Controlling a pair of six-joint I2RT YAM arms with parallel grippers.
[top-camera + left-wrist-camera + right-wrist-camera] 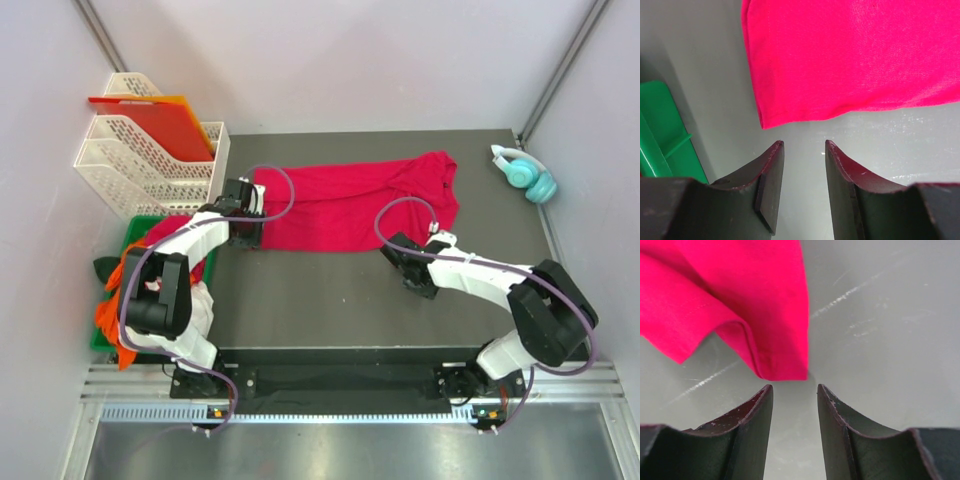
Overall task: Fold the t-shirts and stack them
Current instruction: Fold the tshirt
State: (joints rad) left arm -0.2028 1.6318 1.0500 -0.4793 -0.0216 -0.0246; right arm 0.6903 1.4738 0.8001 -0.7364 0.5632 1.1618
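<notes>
A red t-shirt (350, 205) lies spread out flat on the dark bench (330, 305), near the far side. One end of it is a bit bunched up on the right.

The left pincer (803, 142) is low over the bench at the shirt's near left corner. Its two fingers are apart with nothing between them - the corner of the shirt lies just past the tips, not touching.

The right pincer (794, 386) is at the shirt's near right corner. It is released too, and a folded bit of red cloth sits just in front of its fingers.

Off the left side of the bench there is a green bin (133, 228) with an orange t-shirt (108, 312) hanging out of it. White trays (140, 165) stand behind the bin, with a flat red-orange sheet (150, 120) on top. Teal headphones (525, 172) lie at the far right corner.
</notes>
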